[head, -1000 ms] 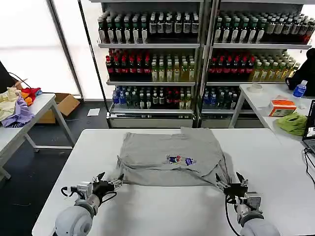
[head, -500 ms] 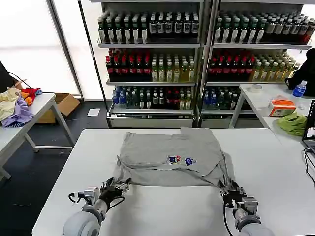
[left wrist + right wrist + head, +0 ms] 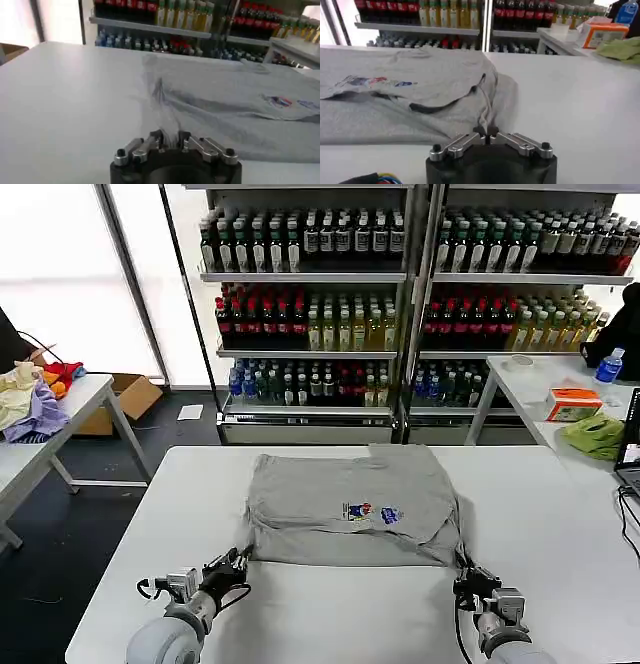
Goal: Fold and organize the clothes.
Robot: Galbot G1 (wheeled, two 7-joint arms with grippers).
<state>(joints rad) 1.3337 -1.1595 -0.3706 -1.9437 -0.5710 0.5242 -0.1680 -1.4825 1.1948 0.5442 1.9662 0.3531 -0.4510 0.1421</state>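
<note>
One of the clothes, a light grey shirt [image 3: 340,484] with a small multicoloured chest print [image 3: 372,512], lies spread across the middle of the white table [image 3: 560,514]. My left gripper [image 3: 238,562] is at the shirt's near left corner, shut on a pinch of grey fabric [image 3: 165,122], and its own view places it low over the tabletop [image 3: 170,139]. My right gripper [image 3: 466,577] is at the near right corner. In the right wrist view its jaws [image 3: 486,136] are pressed together on a ridge of the shirt [image 3: 410,100], which rises from the table into them.
Drink shelves [image 3: 400,304] stand behind the table. A side table [image 3: 60,399] with a pile of coloured cloth is at the left, with a cardboard box [image 3: 130,396] on the floor beside it. At the right, another table holds an orange box [image 3: 574,402] and a green cloth [image 3: 594,434].
Both grippers went from open beside the shirt's near corners to shut on them. They stayed at the corners, and the shirt's near hem hardly moved.
</note>
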